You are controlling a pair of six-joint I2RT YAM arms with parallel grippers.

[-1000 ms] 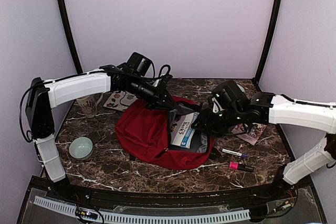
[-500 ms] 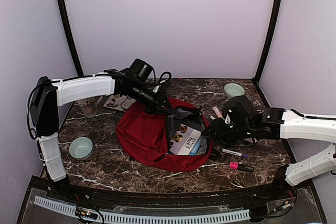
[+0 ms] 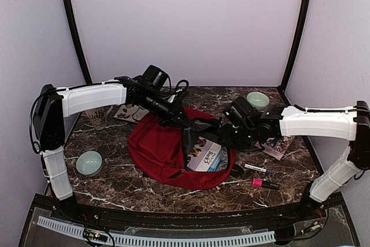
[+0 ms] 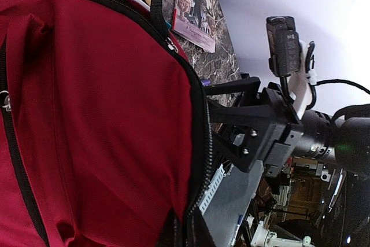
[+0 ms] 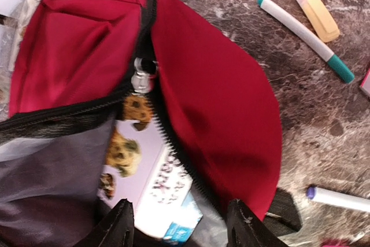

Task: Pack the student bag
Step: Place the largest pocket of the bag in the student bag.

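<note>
Marble table [image 3: 115, 183]: unzipped red student bag [image 3: 156, 146]

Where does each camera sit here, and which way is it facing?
Top external: above and behind the bases, looking down on the table; both arms show.
Left wrist: faces along the student bag toward the right gripper; left gripper barely visible.
Right wrist: looks down into the bag at a book; own open fingers show.
All share the bag.

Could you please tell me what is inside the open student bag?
Inside the student bag, a book with dogs on its cover shows through the unzipped opening, beside grey lining. Whatever lies under the book is covered.
</note>
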